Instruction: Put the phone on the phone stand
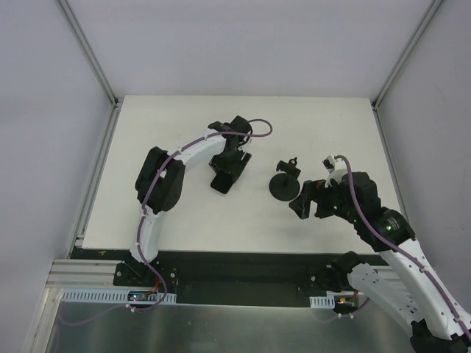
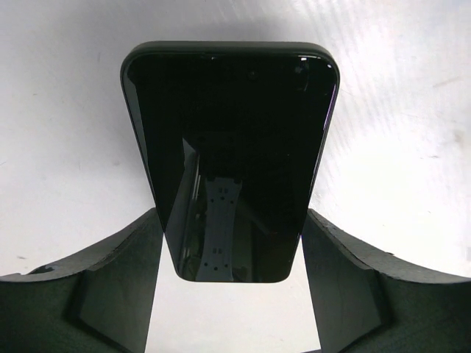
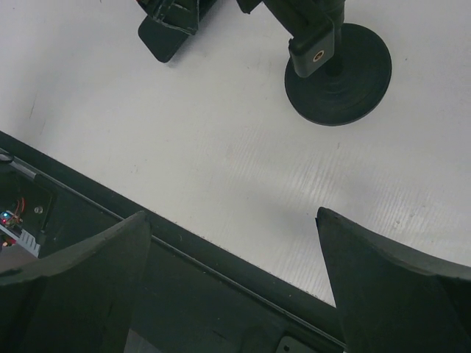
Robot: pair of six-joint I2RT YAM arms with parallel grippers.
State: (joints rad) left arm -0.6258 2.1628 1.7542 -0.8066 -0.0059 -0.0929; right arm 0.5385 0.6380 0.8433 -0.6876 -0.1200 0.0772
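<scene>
Black glossy phone [image 2: 229,158], frame centre-left in top view, gripped by side edges in left hand [image 2: 232,243]. Stand [image 1: 283,187] to its right on desk [image 1: 221,220], apart. Right hand [image 3: 232,235] wide, empty, beside stand. Advice: match cradle tilt, seat lower edge, then release.

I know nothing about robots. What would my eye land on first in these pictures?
First, the glossy black phone, pinched by its long edges in the left claw over the white table, left of centre. Just to its right stands a small black phone stand with a round base and nothing on it. The right claw hangs wide open and empty beside the stand, near the table's front edge.
</scene>
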